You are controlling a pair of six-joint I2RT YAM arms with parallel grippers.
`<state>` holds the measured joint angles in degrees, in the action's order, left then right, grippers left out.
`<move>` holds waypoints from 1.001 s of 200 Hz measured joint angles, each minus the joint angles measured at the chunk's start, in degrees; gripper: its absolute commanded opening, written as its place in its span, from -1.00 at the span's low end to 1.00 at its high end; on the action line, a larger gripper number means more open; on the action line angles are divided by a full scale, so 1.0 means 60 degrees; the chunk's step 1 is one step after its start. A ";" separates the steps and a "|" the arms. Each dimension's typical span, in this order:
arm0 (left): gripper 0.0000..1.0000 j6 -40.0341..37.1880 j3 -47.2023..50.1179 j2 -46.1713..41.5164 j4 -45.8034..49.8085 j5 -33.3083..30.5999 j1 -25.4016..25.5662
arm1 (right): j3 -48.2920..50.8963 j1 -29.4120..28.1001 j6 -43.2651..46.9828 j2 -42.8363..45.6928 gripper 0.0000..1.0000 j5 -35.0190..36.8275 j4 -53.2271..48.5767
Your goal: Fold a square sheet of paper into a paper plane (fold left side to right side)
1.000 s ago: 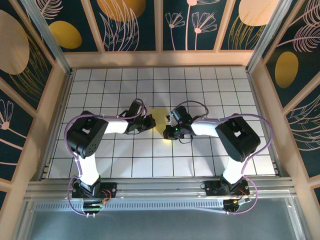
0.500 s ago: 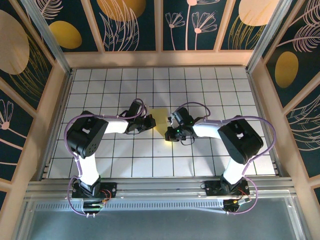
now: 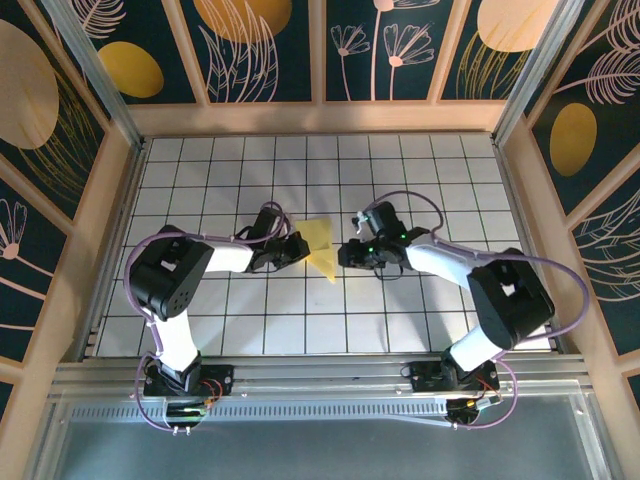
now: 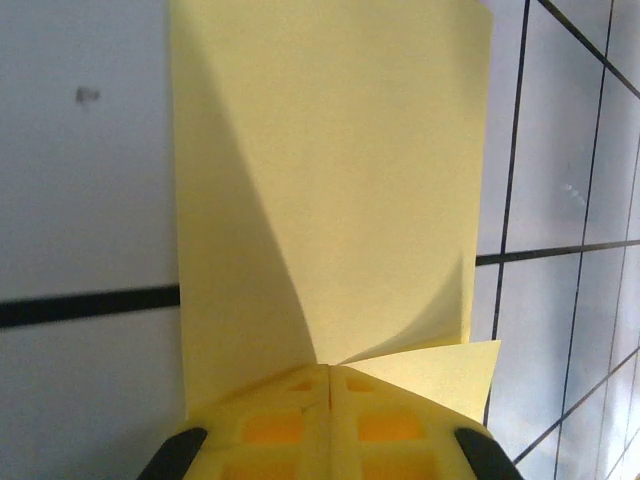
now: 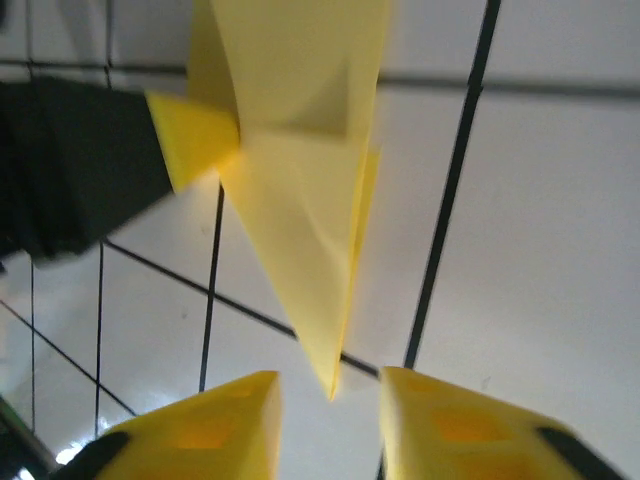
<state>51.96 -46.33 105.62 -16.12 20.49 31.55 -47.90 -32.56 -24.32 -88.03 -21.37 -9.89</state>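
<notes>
The yellow sheet of paper (image 3: 321,246) is folded into a narrow pointed shape, its tip toward the near side of the white grid table. My left gripper (image 3: 297,249) is shut on its left edge. In the left wrist view the paper (image 4: 330,170) stretches away from the closed pads (image 4: 270,425), with a loose flap lifting at the right. My right gripper (image 3: 349,251) stands just right of the paper, open. In the right wrist view the paper's point (image 5: 305,250) hangs just ahead of the gap between the two spread fingers (image 5: 215,425), touching neither.
The white grid table (image 3: 420,170) is walled by wooden-framed dark panels with painted golden ovals (image 3: 130,68) at the back and sides. A metal rail (image 3: 320,375) runs along the near edge by the arm bases.
My right gripper has opened, let go of the paper and drawn back to the right. The paper's pointed end now lies uncovered. The left gripper stays shut on it.
</notes>
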 measured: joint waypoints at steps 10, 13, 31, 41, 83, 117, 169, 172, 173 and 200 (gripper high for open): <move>-1.00 0.0211 0.0142 -0.0076 -0.0113 -0.0004 0.0066 | 0.0000 0.0135 0.0040 0.0182 -0.09 0.0186 0.0120; -1.00 0.0270 0.0182 -0.0095 -0.0146 -0.0007 0.0084 | 0.0000 0.0168 0.0091 0.0211 -0.08 0.0226 0.0149; -1.00 0.0703 0.0404 -0.0197 -0.0379 -0.0007 0.0211 | 0.0004 0.0328 0.0317 0.0251 -0.03 0.0386 0.0372; -1.00 0.0976 0.0539 -0.0248 -0.0535 0.0007 0.0277 | 0.0011 0.0386 0.0477 0.0248 -0.02 0.0408 0.0477; -0.58 0.1716 0.0754 -0.0510 -0.0648 0.0007 0.0452 | 0.0069 0.0430 0.1107 -0.0168 -0.05 0.0066 0.1348; -0.27 0.1413 0.0386 -0.1166 0.0091 -0.0331 0.0386 | 0.0073 0.0353 0.1490 -0.0951 -0.06 -0.0324 0.1676; -0.16 0.1100 0.0379 -0.1770 0.0237 -0.0448 -0.0601 | 0.0073 -0.0164 0.1574 -0.1701 -0.11 -0.0488 0.1916; -0.16 0.1082 0.0390 -0.1774 0.0240 -0.0452 -0.0652 | 0.0073 -0.0168 0.1574 -0.1716 -0.12 -0.0492 0.1942; -0.16 0.1078 0.0393 -0.1774 0.0244 -0.0452 -0.0663 | 0.0073 -0.0168 0.1574 -0.1719 -0.12 -0.0495 0.1953; -0.14 0.0973 0.0466 -0.1770 0.0310 -0.0415 -0.0882 | 0.0066 -0.0171 0.1570 -0.1854 -0.19 -0.0543 0.2200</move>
<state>57.80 -43.53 95.00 -14.26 18.00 26.26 -47.51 -33.58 -14.90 -99.15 -24.62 3.31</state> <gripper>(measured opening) 0.426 0.417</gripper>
